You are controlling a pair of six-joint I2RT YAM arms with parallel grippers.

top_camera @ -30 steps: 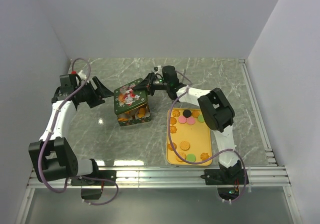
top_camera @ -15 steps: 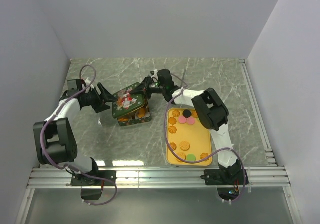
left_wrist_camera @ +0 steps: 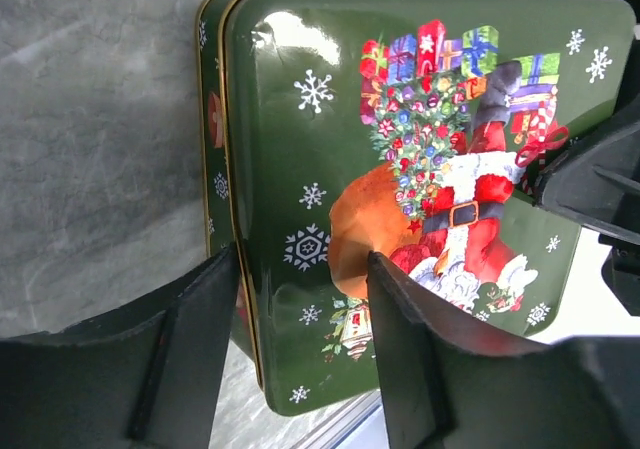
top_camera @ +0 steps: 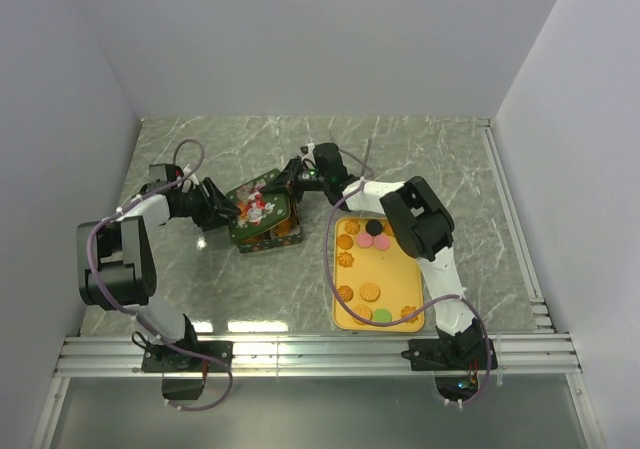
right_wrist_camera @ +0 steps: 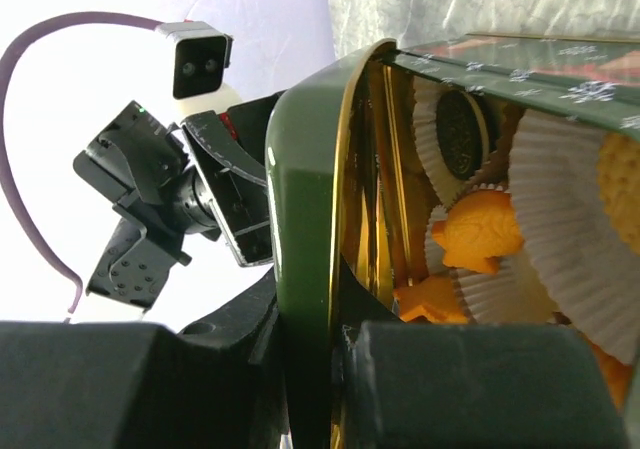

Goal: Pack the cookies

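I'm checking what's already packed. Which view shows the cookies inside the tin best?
Right wrist: it looks under the lid at the cookies in white paper cups. Top external shows only orange slivers at the tin's near edge; left wrist shows just the lid.

A robotics lab test cell. Plain white walls (top_camera: 300, 39) box in a grey marble-patterned surface (top_camera: 430, 159). Two white-and-black robot arms, left (top_camera: 110, 259) and right (top_camera: 430, 239), are bolted to aluminium rails (top_camera: 320, 349) along the near edge. Loose purple cables (top_camera: 192, 147) loop off them.
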